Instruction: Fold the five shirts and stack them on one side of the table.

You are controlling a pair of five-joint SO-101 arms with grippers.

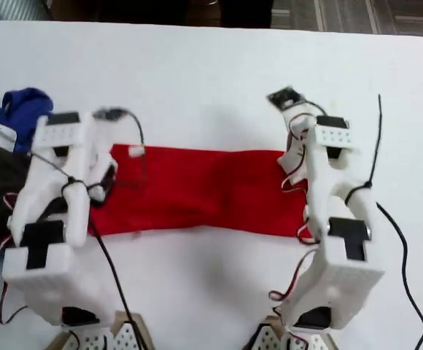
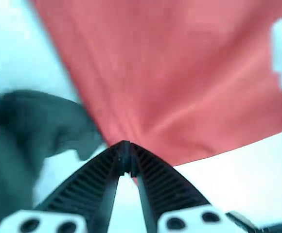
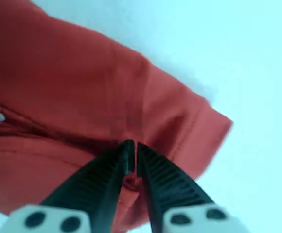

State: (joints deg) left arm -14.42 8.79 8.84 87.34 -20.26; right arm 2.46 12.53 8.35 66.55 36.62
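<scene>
The left gripper [image 2: 126, 150] is clamped on the left end of the soft red fabric shirt [image 1: 204, 189]. The right gripper [image 3: 131, 151] is pinched shut on its right end, beside a hemmed sleeve. The shirt lies as a flat band across the middle of the white table [image 1: 211, 65], with its long axis running left to right. It looks light and limp and is likely to sag, so holds at the ends suit it. At the far left sits a crumpled pile of blue and dark shirts [image 1: 18, 113].

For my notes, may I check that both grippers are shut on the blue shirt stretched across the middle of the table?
Not quite: the stretched shirt is red, not blue, as the high view shows. The left gripper and right gripper are both shut on it; the blue shirt lies bunched at the edge of the table.
</scene>
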